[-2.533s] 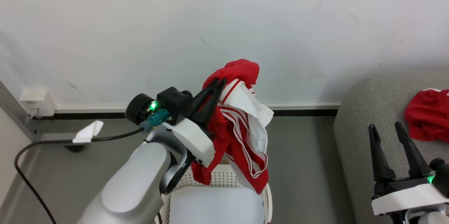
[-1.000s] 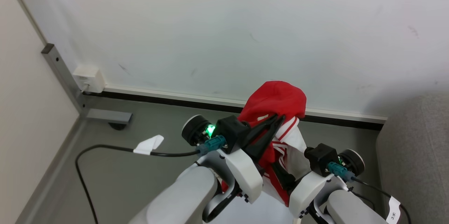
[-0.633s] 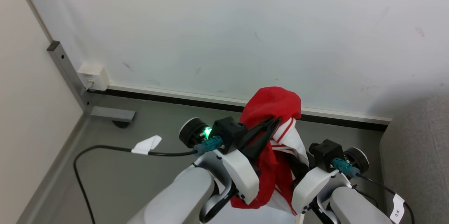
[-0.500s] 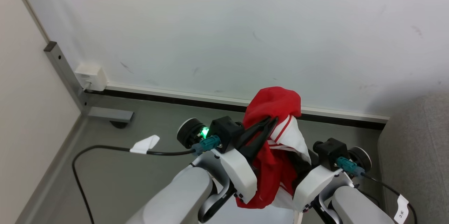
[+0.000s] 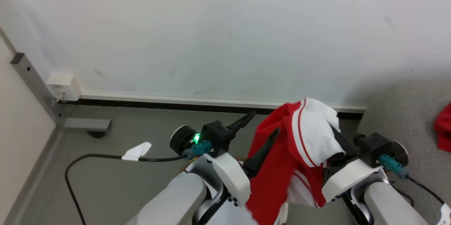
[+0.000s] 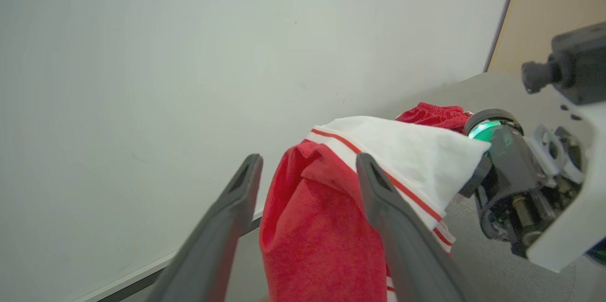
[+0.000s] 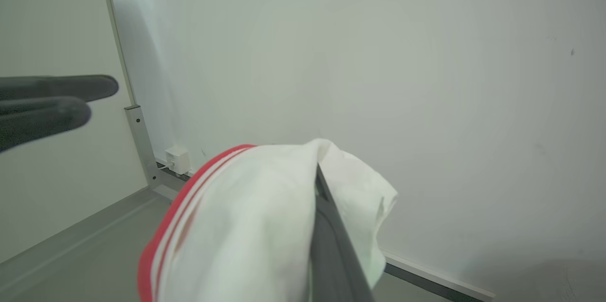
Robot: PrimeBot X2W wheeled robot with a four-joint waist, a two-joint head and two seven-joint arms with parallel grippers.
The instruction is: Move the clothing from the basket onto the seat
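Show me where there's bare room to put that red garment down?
The grey seat is bare from its left edge to the red garment lying on it. The floor is free between the baseboard and the black cable. The middle is crowded: the held garment hangs from the right gripper beside the open left gripper.

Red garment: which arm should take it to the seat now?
Right. The right gripper is shut on the garment at its white-trimmed end, and the seat lies on that side. The left gripper is open, gripping nothing.
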